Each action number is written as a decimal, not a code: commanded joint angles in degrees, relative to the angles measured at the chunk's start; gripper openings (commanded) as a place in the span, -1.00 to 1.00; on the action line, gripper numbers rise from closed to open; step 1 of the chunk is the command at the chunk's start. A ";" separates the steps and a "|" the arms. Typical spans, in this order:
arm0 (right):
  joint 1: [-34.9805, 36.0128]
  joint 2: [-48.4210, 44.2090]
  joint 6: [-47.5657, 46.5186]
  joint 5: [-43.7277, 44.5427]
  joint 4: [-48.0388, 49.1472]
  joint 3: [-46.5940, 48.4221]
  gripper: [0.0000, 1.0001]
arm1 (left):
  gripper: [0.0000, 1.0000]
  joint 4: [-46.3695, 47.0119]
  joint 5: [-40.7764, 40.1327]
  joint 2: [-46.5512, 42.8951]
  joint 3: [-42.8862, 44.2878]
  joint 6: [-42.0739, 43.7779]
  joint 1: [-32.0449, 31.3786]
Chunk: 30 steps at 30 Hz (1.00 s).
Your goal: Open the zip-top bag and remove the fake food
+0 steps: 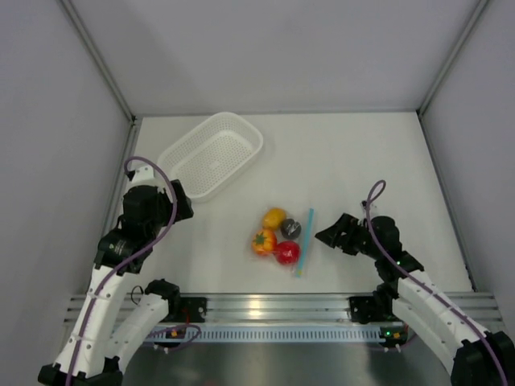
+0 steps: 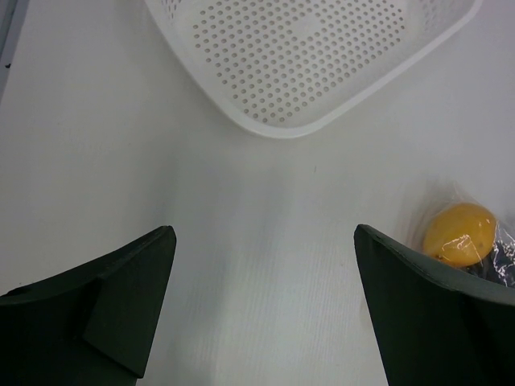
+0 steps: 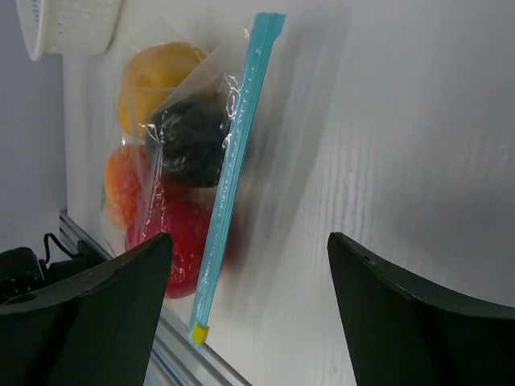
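The clear zip-top bag lies on the table with its light blue zip strip on its right edge. Inside are the fake food pieces: a yellow-orange one, a dark grey one, an orange tomato and a red ball. My right gripper is open just right of the strip, not touching it. In the right wrist view the strip runs between the open jaws, with a yellow slider at its near end. My left gripper is open and empty, left of the bag.
A white perforated basket stands at the back left, also in the left wrist view. The yellow-orange piece shows at the right edge of the left wrist view. Grey walls enclose the table; a metal rail runs along its near edge.
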 commanded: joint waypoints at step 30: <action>14.53 45.79 6.02 -0.10 68.98 -4.71 -0.97 | 0.97 2.66 0.44 1.22 -0.27 -0.11 -1.43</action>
